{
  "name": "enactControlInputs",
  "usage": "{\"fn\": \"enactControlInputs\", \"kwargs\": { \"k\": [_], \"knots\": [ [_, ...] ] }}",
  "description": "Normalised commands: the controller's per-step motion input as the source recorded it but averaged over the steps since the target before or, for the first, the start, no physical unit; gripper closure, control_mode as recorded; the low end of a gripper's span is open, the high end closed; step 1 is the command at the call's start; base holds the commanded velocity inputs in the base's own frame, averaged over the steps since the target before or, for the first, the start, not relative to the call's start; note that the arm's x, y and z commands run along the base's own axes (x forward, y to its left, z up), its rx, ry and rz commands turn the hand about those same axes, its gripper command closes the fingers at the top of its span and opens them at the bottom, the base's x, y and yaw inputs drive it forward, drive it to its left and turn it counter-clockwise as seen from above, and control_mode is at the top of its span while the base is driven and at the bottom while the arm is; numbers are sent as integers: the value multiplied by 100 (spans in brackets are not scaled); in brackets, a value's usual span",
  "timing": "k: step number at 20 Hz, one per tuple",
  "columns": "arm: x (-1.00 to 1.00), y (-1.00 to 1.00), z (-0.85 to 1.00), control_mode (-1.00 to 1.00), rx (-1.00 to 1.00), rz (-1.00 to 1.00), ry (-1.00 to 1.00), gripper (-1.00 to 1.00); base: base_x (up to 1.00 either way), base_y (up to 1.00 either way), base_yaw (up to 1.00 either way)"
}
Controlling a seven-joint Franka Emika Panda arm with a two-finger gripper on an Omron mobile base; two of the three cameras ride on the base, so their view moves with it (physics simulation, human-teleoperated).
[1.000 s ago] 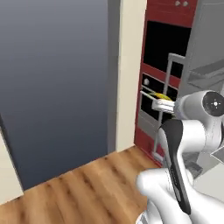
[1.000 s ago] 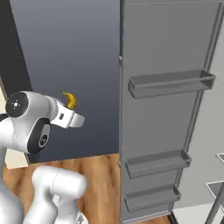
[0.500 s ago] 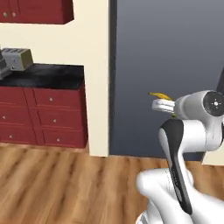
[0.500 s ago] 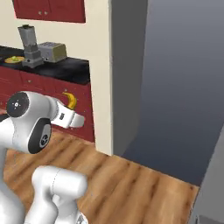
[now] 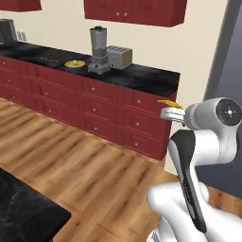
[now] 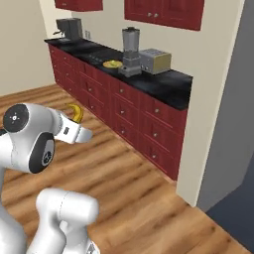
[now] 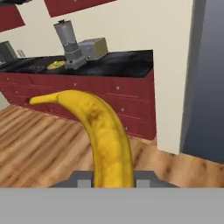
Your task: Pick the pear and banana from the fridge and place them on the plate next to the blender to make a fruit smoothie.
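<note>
My gripper (image 7: 113,177) is shut on the yellow banana (image 7: 104,127), which curves up and to the left from between the fingers. The left base view has the banana (image 5: 165,101) sticking out above the gripper (image 5: 166,112); in the right base view the banana (image 6: 76,112) rises over the gripper (image 6: 82,133). Far off on the black counter stands the blender (image 5: 98,48) (image 6: 130,49) (image 7: 67,39). The yellow-orange plate (image 5: 75,64) (image 6: 113,64) (image 7: 56,65) lies just left of it. Whether the pear lies on the plate is too small to tell. A grey-blue door (image 6: 237,124) (image 5: 232,71) fills the right edge.
A silver toaster (image 5: 118,56) (image 6: 155,60) sits right of the blender, and a coffee machine (image 6: 69,29) stands at the counter's far end. Red drawers (image 6: 149,134) run below the counter, and a beige wall panel (image 6: 208,114) separates it from the grey-blue door. A dark island corner (image 5: 23,212) lies at lower left.
The whole picture has swung from the grey-blue door to the red counter, so the base has turned. The banana stays held in the gripper.
</note>
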Motion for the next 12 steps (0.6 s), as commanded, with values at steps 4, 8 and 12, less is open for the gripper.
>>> {"fn": "enactControlInputs", "kwargs": {
  "k": [4, 8, 12],
  "knots": [
    [0, 0, 0, 100, 0, 0, 0, 100, 100, -66, 15],
    [0, 0, 0, 100, 0, 0, 0, 100, 100, -64, 12],
    [0, 0, 0, 100, 0, 0, 0, 100, 100, -28, 12]
  ]
}}
